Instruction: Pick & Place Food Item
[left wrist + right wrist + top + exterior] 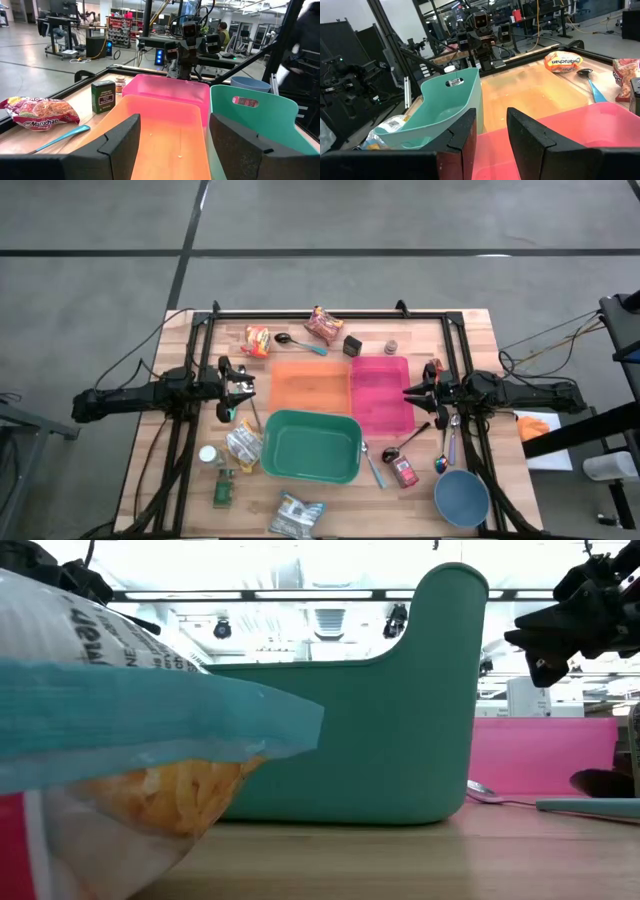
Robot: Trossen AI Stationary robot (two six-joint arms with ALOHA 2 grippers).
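Near edge of table [470,330] in the high view: a snack bag [297,515], a blue bowl [461,497], small cans and a clear-wrapped food pkt [243,444] just beside the green bin [311,446]; in the low view that sort of bag fills the near left w/ the bin behind it.

Mid table: orange tray [310,383] and pink tray [381,392] touching side by side, both bare; left gripper [246,387] hovers at the orange tray's outer edge, jaws wide, nothing between them; right gripper [410,392] hovers at the pink tray's outer edge, jaws narrow, also empty.

Far side: ramen pkt [257,340], teal-handled spoon [300,343], another red snack pkt [325,325], dark box [353,345].

Judgement: pre-grasp, no food item picked yet, target not obvious; next move calls for choosing one pkt, prob. the left arm lowering over a nearby one, closing on its crinkly edge, then carrying it to a tray or the bin w/o snagging the rim.
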